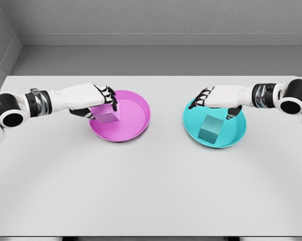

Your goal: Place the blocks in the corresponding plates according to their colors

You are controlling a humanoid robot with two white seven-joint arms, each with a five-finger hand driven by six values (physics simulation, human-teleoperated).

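On the far left, the robot's white left arm (pixel 35 103) comes in over the flat white worktop (pixel 151 191). Its left hand (pixel 93 100) reaches over the far left edge of the round pink plate (pixel 136 118). The fingers (pixel 110 98) are curled down around the top of the small pink cube block (pixel 105 114). They look like they are holding it. The pink block is inside the pink plate, on its left side. It seems to sit on the plate's floor, but the hand hides part of it, so I cannot tell for sure.

To the right, well apart from the pink plate, is the round blue-green plate (pixel 191 125). The blue-green cube block (pixel 210 128) sits inside it, near the middle, with nothing touching it.

The right hand (pixel 218 98) hovers over the back of that plate, just above the blue-green block. Its fingers (pixel 201 98) are loose and a bit bent, and they hold nothing. One dark fingertip hangs down beside the block. The white right arm (pixel 279 95) goes off the right side.

There is no writing or label to read on the plates, the blocks or the arms. Behind the worktop is a plain grey wall (pixel 151 20).
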